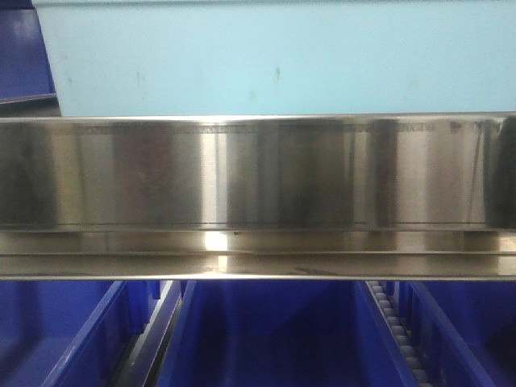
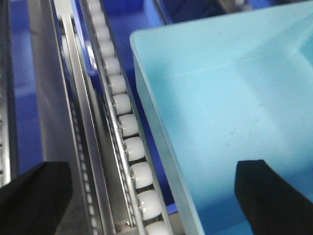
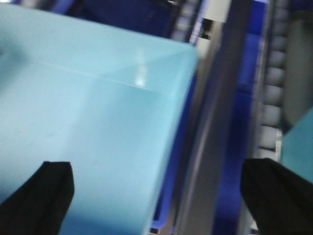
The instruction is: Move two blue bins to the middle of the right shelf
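A pale light-blue bin (image 1: 274, 64) fills the top of the front view, just behind the right shelf's broad steel front rail (image 1: 258, 173). In the left wrist view the bin (image 2: 230, 98) shows its left wall and inside. My left gripper (image 2: 154, 196) is open and straddles that wall: one finger is over the bin, the other over the rack. In the right wrist view the bin (image 3: 88, 107) shows its right wall, and my open right gripper (image 3: 164, 191) straddles it the same way. A second pale blue surface (image 3: 298, 142) shows at the right edge.
White roller tracks (image 2: 124, 122) and steel rails run beside the bin's left side, and another roller track (image 3: 271, 93) runs along its right. Dark blue crates (image 1: 266, 330) sit on the tier below the rail. A dark blue crate (image 1: 24, 56) stands at the upper left.
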